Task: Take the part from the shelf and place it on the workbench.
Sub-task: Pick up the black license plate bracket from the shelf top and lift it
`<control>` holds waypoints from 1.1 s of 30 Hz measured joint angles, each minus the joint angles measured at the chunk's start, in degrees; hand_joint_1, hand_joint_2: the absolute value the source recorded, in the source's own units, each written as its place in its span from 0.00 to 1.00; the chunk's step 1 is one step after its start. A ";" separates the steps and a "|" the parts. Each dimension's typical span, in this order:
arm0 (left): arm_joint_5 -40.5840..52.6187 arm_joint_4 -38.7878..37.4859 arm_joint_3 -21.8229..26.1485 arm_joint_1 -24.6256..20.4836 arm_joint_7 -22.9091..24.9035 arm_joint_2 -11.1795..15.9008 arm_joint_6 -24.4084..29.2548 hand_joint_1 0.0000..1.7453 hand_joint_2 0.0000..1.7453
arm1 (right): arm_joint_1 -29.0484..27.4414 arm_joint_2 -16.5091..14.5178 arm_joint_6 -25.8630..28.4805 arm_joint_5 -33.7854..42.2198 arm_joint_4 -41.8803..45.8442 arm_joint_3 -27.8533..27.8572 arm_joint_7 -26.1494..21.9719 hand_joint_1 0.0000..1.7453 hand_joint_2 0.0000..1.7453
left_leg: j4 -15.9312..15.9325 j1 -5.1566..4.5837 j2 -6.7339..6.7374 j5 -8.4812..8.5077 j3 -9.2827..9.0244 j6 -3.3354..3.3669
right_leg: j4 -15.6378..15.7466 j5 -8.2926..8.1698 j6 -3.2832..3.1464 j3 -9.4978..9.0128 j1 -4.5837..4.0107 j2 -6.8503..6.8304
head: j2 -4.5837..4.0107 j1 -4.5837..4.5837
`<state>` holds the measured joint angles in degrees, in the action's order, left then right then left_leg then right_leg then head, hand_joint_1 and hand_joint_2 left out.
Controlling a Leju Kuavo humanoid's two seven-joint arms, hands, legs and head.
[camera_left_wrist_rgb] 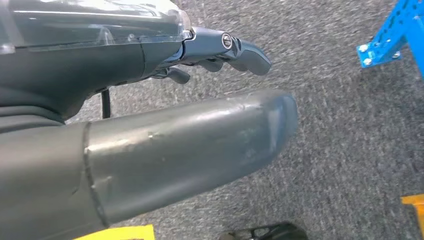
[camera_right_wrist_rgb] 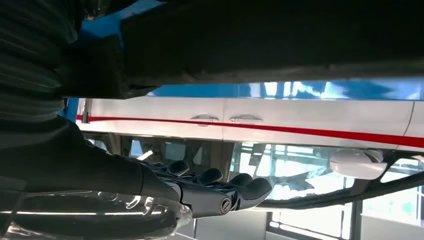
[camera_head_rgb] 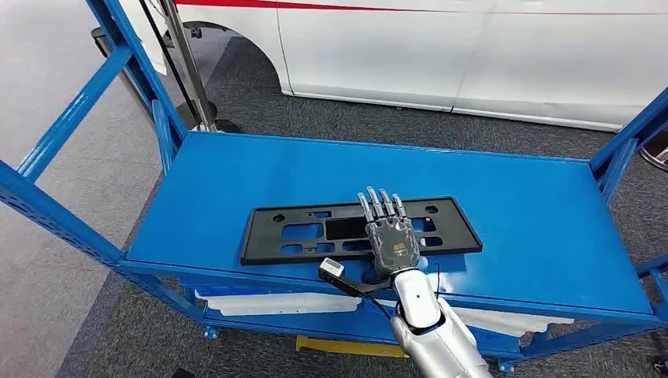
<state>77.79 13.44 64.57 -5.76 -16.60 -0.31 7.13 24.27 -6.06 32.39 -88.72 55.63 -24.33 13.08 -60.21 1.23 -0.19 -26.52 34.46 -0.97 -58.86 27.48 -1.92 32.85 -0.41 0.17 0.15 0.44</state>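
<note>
- Start with the nearest thing: your right robot hand reaches over the front edge of the blue shelf and is held above the black part, fingers tilted up. Its fingers are stretched out straight and grasp nothing; it hovers over the part rather than gripping it.
- Your left robot hand hangs low over grey carpet, beside a blue shelf foot. Its fingers look loosely extended with nothing in them, so count it as released.
- The part is a long, flat black frame with cut-outs, lying flat on the top deck near the front edge, slightly askew. The right robot hand is above its right half.
- A flat plate gives the fingers nothing to close around from above (a palm press alone will not lift it). You probably need to get fingers under an edge, or hook through a cut-out with the thumb opposite.
- Gripping off-centre will likely let the long free end droop and swing, so take hold nearer the middle if reach allows.
- Lift straight up before you turn; the blue uprights at both ends could catch the part.
- Farther off stands a white vehicle; keep the swing away from it.
</note>
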 joint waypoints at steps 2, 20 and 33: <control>-0.01 0.00 0.00 -0.02 -0.01 0.00 0.01 0.00 0.00 | 0.17 0.14 0.01 0.00 -0.08 0.00 0.05 0.00 1.00 | 0.41 -0.14 -0.09 -0.14 -0.16 0.37 | -0.29 0.13 0.25 0.18 -0.15 0.08 | 0.00 -0.02; -0.21 0.00 0.00 0.41 -0.08 -0.14 0.14 0.00 0.00 | 0.55 4.24 0.63 0.02 -1.09 2.34 0.52 0.00 1.00 | 1.86 0.01 -0.19 0.40 -0.88 0.89 | 0.09 0.01 1.53 0.06 0.41 0.16 | 0.00 -0.04; -0.44 0.00 0.00 0.71 -0.09 0.02 0.26 0.00 0.00 | 0.86 4.73 -1.45 1.37 -4.42 6.88 -1.62 1.00 1.00 | 1.01 0.12 -0.12 -1.12 -2.19 0.45 | 0.36 -0.28 1.03 -0.57 0.38 0.05 | 0.00 0.01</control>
<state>77.35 13.44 64.57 -5.05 -16.69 -0.28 7.38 25.13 -1.34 30.94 -87.35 51.20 -17.45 11.46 -59.20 1.35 -0.31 -27.64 32.27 -0.52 -58.50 27.20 -0.89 32.27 -0.03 0.22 0.15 0.44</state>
